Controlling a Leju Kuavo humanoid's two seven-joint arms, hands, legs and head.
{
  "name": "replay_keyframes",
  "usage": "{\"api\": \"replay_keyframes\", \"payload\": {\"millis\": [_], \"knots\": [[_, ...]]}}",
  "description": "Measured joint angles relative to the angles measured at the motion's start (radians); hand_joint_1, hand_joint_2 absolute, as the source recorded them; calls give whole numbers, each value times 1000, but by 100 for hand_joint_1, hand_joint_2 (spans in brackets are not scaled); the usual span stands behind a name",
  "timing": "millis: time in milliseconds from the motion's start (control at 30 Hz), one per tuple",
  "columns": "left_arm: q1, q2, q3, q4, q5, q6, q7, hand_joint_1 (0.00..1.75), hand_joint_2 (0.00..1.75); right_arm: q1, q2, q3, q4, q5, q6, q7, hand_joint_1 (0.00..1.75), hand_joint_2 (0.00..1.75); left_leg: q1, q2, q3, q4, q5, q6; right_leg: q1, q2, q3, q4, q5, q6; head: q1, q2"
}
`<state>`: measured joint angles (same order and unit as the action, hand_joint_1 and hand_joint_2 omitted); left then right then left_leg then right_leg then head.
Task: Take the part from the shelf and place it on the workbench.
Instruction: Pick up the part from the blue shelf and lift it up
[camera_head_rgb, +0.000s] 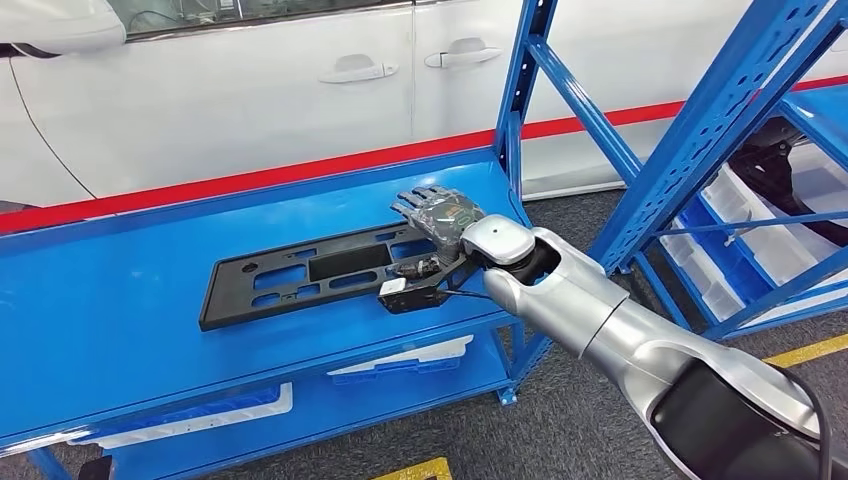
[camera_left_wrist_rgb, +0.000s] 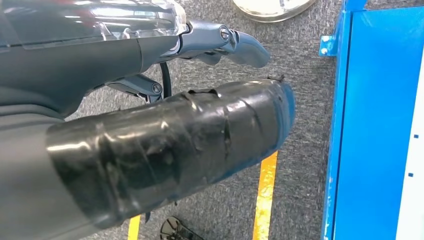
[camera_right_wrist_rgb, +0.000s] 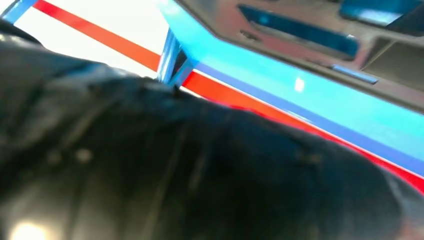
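The part (camera_head_rgb: 320, 272), a long flat black plastic panel pierced by rectangular cut-outs, lies flat on the blue shelf (camera_head_rgb: 120, 300), its length running roughly along the front edge, its right end close to the shelf's right front corner; it looks light for its span, stiff enough to hold its shape yet likely to flex or twist if lifted by one end alone; the surface is smooth moulded plastic, so a grip on a bare flat face would probably slip; the better hold, to my eye, is on the rim or through one of the cut-outs, where fingers can hook an edge, and nearer the middle than the tip if the reach allows, so the far end does not sag or drag across the shelf.

The right hand (camera_head_rgb: 437, 222) lies over that right end of the part, palm down, fingers extended forward and held close together across the panel; the thumb shows below the palm, pointing left over the panel's near side; the right wrist view is blurred but shows the panel's slots just past the dark thumb.

The left hand (camera_left_wrist_rgb: 150, 105) hangs over grey carpet beside a blue frame, holding nothing, thumb straight and one finger apart from it.

Behind the shelf stands a white car (camera_head_rgb: 250, 80) with a red sill stripe; to the right, a second blue rack (camera_head_rgb: 740, 200) carries pale bins.
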<state>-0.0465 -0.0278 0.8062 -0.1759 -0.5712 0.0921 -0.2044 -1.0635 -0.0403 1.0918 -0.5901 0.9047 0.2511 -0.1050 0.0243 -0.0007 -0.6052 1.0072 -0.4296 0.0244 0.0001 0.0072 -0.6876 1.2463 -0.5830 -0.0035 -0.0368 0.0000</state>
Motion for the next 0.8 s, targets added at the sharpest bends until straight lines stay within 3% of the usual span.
{"api": "replay_keyframes", "payload": {"millis": [33, 67, 100, 167, 233, 300, 400, 500, 533, 567, 600, 700, 733, 800], "knots": [[0, 0, 2, 0, -3, -1, -2, 0, 0, 11, -2, 0, 4, -2, -7, -2, 0, 0, 0, 0, 2, 0, -2, 2, -2, 0, -32, 47, -7, 1, 0, 0], [0, 0, 2, 0, -7, -2, -5, 0, 0, 22, -3, 0, 8, -5, -15, -3, 0, 0, 0, -1, 4, 1, -5, 2, -3, -1, -49, 62, 4, 1, 0, 0], [0, 0, 3, 0, -12, -4, -8, 0, 0, 31, -4, 0, 12, -7, -22, -4, 0, 0, -1, -2, 8, 2, -8, 2, -3, -1, -45, 33, 36, -1, 0, 0], [0, -1, 5, 0, -18, -4, -9, 0, 0, 40, -7, 0, 20, -10, -36, -6, 0, 0, -1, -4, 16, 4, -16, -2, -1, -2, 6, -96, 117, -12, 0, 0], [0, -2, 12, 0, -19, -5, -8, 0, 0, 42, -8, 0, 27, -11, -44, -9, 0, 0, -3, -4, 18, 5, -22, -9, 6, -3, 49, -195, 152, -23, 0, 0], [0, -3, 18, 0, -18, -11, -2, 0, 0, 49, -8, 0, 33, -14, -48, -12, 0, 0, -4, -3, 19, 2, -23, -21, 11, -2, 58, -216, 149, -28, 1, 0], [-2, -4, 20, 0, -17, -23, 9, 0, 0, 59, -9, 0, 40, -17, -52, -16, 0, 0, -2, -1, 11, 26, -46, -36, 2, -1, 72, -234, 154, -38, 1, 0], [-3, -2, 20, 0, -22, -17, 18, 0, 0, 66, -7, 0, 46, -18, -53, -22, 0, 0, 0, -1, -70, 192, -126, -47, -2, -2, 80, -240, 154, -47, 0, 0], [-2, -1, 20, 0, -25, -13, 18, 0, 0, 71, -6, 0, 48, -19, -54, -23, 0, 0, 0, -1, -101, 247, -142, -49, -1, -2, 80, -240, 152, -47, 0, 0], [-2, -1, 20, 0, -29, -10, 16, 0, 0, 78, -6, 0, 50, -20, -55, -23, 0, 0, 0, -1, -118, 271, -138, -51, -1, -2, 81, -238, 151, -47, 0, 0], [-2, -1, 20, 0, -32, -9, 13, 0, 0, 84, -6, 0, 53, -21, -56, -23, 0, 0, 0, -1, -115, 255, -115, -51, -1, -1, 82, -237, 148, -46, 0, 0], [-2, 0, 21, 0, -37, -9, 3, 0, 0, 94, -6, 0, 58, -27, -70, -24, 0, 0, -1, -1, -32, 67, -18, -46, -1, 2, 85, -224, 136, -37, 0, 0], [-3, 1, 21, 0, -39, -9, 1, 0, 0, 98, -6, 0, 60, -30, -76, -24, 0, 0, -3, -2, -11, 26, -6, -42, 0, 3, 84, -221, 133, -33, 1, 0], [-4, 1, 21, 0, -43, -8, -3, 0, 0, 110, -6, 0, 63, -33, -86, -25, 0, 0, -7, -4, 0, 6, -8, -32, 4, 4, 84, -219, 131, -25, 1, 0]]}}
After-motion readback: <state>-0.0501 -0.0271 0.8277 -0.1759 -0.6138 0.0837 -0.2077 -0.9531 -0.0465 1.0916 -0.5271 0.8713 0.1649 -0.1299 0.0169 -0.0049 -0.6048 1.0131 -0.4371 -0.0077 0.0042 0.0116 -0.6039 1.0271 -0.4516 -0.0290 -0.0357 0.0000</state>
